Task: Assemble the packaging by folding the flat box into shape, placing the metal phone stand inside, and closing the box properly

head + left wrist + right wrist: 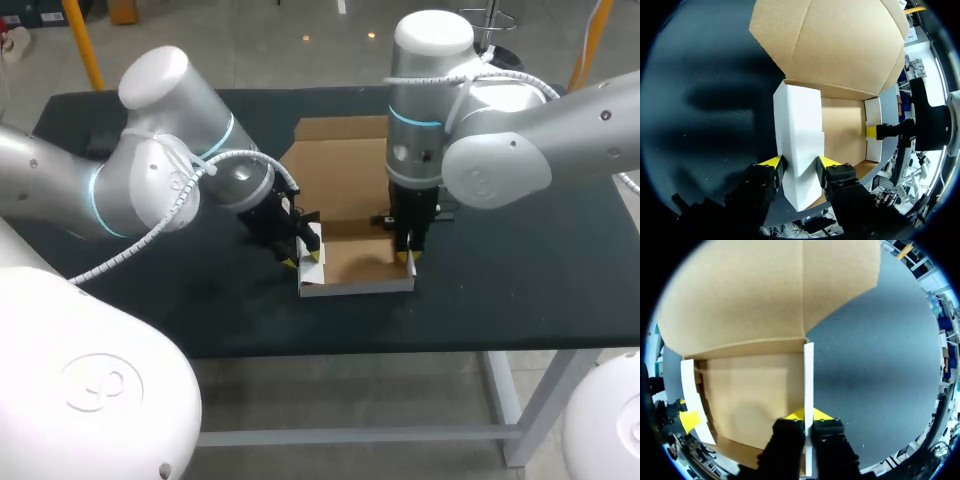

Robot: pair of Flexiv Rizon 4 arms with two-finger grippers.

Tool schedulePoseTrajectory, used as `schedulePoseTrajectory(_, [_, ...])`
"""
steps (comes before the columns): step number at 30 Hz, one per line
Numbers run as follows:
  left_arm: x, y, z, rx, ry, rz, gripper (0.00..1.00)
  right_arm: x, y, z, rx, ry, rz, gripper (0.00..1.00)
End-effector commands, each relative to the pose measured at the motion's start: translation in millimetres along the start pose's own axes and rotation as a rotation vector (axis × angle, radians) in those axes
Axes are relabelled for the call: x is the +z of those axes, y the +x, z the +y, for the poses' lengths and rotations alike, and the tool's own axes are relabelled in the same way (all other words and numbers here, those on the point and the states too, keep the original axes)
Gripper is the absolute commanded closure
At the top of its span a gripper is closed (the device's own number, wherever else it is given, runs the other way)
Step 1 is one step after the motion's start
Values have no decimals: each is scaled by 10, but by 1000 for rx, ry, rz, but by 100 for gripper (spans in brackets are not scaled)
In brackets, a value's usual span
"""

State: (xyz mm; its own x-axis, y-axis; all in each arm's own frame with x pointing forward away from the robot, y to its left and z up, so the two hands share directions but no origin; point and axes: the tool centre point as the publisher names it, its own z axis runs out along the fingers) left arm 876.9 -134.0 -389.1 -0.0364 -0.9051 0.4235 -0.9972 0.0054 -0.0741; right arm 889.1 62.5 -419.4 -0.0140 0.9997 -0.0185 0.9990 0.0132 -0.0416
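Note:
A half-folded cardboard box (352,262), white outside and brown inside, sits in the middle of the dark table. Its lid (335,165) lies flat behind it. My left gripper (305,255) is part open around the box's upright left wall (797,135), one yellow fingertip on each side. My right gripper (408,257) is shut on the thin right wall (809,385), which stands upright between its fingers. The right gripper (871,131) shows across the box in the left wrist view, the left gripper (690,419) in the right wrist view. No metal phone stand is in view.
The dark table (500,290) has bare surface on both sides of the box and in front of it. Its front edge runs a short way ahead of the box's front wall (356,287).

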Motion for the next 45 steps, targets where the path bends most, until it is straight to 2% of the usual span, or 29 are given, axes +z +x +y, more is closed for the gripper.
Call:
schedulePoseTrajectory(1, [61,25,-40,-8,5,-217,56,-5,21,6,-1,4,-2,100])
schedulePoseTrajectory(20, [70,-41,-69,-36,46,-405,73,-5,21,6,-1,4,-2,100])
schedulePoseTrajectory(26, [119,-57,-68,-26,39,-441,83,-5,21,6,-1,4,-2,100])
schedulePoseTrajectory(29, [142,-61,-71,-21,33,-452,83,-5,21,6,-1,4,-2,100])
schedulePoseTrajectory(32, [149,-67,-79,-21,27,-460,89,-5,21,6,-1,4,-2,100])
schedulePoseTrajectory(34, [154,-72,-84,-20,23,-471,96,-5,21,6,-1,4,-2,100])
schedulePoseTrajectory(41, [187,-104,-88,-18,10,-491,91,-5,21,6,-1,4,-2,100])
schedulePoseTrajectory(45, [200,-113,-87,-17,6,-493,91,-5,21,6,-1,4,-2,100])
